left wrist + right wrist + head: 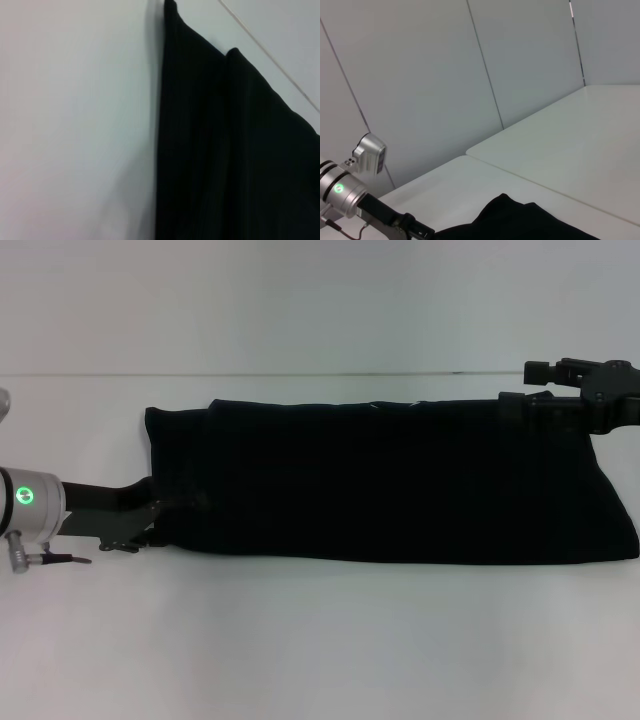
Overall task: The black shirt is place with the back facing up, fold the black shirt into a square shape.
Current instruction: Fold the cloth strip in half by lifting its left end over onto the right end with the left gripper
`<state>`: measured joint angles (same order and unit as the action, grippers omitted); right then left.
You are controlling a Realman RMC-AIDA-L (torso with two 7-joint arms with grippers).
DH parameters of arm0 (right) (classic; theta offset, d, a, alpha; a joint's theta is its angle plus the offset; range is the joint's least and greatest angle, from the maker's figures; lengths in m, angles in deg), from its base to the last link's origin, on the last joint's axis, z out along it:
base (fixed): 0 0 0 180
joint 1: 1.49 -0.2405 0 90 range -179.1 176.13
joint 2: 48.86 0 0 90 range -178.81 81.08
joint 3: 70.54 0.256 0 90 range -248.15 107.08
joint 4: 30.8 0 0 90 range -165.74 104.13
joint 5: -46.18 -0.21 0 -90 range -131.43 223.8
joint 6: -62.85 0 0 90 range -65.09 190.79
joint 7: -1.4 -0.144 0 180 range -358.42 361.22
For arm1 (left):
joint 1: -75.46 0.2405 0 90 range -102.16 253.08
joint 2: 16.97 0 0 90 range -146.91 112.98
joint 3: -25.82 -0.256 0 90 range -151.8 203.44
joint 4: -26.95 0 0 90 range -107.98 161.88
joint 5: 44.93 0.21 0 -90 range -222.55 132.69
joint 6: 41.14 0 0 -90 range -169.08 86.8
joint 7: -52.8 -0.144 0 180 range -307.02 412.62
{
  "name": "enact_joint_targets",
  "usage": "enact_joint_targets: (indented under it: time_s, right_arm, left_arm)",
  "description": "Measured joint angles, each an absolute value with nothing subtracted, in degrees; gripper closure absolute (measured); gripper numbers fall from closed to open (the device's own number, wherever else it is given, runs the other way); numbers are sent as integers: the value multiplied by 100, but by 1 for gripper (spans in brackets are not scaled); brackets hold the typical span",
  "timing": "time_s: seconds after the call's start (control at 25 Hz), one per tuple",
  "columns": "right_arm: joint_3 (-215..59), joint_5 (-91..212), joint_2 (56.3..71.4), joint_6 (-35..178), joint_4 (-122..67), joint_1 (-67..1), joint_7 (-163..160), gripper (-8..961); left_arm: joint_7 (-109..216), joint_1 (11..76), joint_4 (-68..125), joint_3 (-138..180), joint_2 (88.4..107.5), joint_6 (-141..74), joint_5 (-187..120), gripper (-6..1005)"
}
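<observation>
Table [320, 640]: a plain white top is spreading under the whole scene, meeting a second white top just behind the right gripper [540, 385].
Wall [420, 75]: pale grey panels are standing behind the table, with thin dark seams running between them.
Light: soft, even light is falling across table and wall.

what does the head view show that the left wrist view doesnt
Only the head view shows the whole long band of the large black cloth shirt, the left tool at the shirt's near left corner, and the right tool at its far right corner. Only the left wrist view shows, close up, the layered edges of cloth running side by side along the shirt. Both show the black shirt lying on the white table.
</observation>
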<state>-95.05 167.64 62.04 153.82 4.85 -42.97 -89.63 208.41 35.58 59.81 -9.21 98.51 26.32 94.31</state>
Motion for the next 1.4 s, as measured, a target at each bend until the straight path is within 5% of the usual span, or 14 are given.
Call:
enact_joint_targets:
  time_s: [0.32, 0.72, 1.4]
  right_arm:
    - [-9505, 16756, 6216, 15382, 591, -4297, -8968, 27]
    - [-9526, 16755, 6231, 15382, 646, -4307, -8994, 26]
    - [-9515, 16723, 6334, 15325, 609, -4316, -8988, 26]
  left_arm:
    - [20552, 3570, 5972, -879, 9846, 2687, 9440, 156]
    - [20406, 3591, 5953, -865, 9833, 2693, 9465, 604]
    - [19717, 3760, 6126, -730, 9831, 2772, 9533, 976]
